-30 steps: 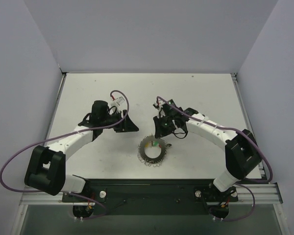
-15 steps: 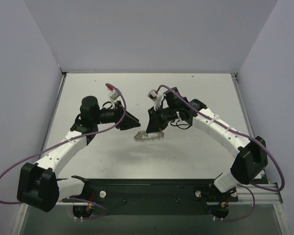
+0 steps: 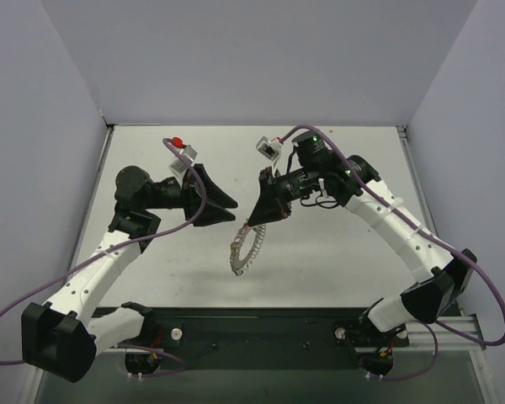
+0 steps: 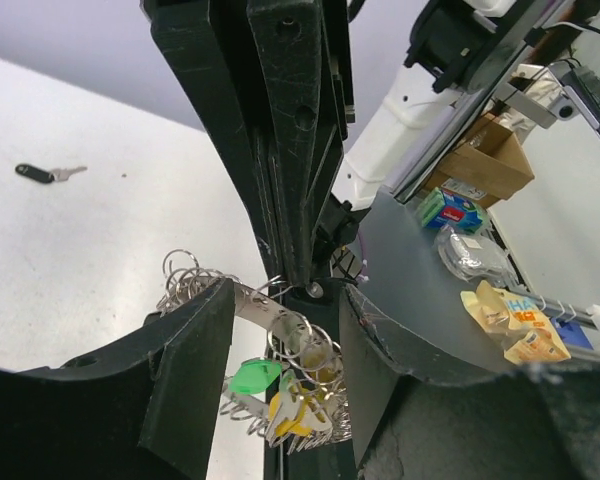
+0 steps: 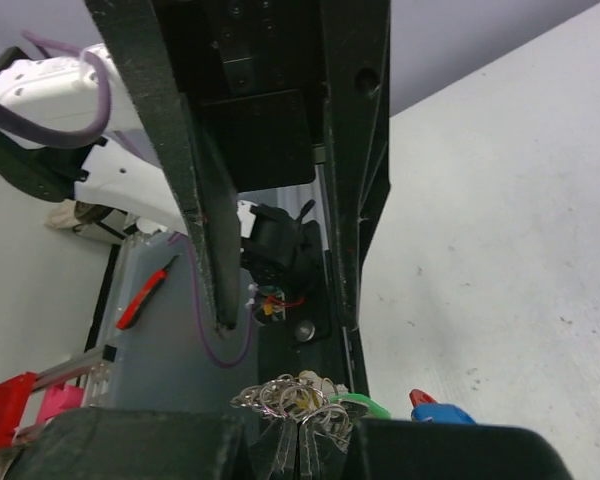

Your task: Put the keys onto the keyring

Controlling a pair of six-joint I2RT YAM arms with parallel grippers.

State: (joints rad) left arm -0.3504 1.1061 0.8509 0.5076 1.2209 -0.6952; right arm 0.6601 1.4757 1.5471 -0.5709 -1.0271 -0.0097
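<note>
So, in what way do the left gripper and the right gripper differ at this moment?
The left gripper has its jaws apart, while the right gripper has its jaws shut. The left gripper holds nothing; the right gripper pinches the keyring, which hangs down from it. What they share: both are black two-finger grippers, and their tips face each other, close together, above the table.

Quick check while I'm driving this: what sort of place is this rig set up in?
Probably a lab test cell: a white table boxed in by plain grey panels, with a cardboard box and packets lying beyond the table.
</note>
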